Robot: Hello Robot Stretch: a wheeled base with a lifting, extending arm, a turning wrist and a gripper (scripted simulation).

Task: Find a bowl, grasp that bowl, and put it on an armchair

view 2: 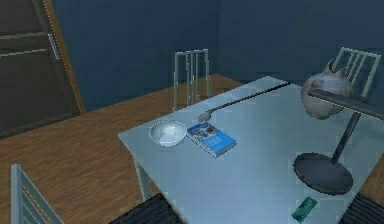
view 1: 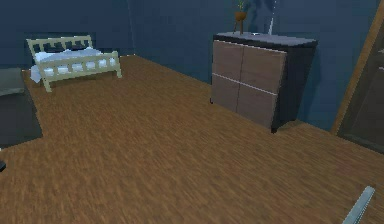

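A white bowl stands on the pale grey table near its left edge in the arm side view. Right beside the bowl lies a blue book, and a spoon sits just beyond them. A dark, low piece of furniture stands at the forward view's left edge; I cannot tell what it is.
On the table stand a desk lamp, a rounded statue and a small green thing. White chairs surround it, with a door at left. Ahead lie open wood floor, a bed, a dresser with vases.
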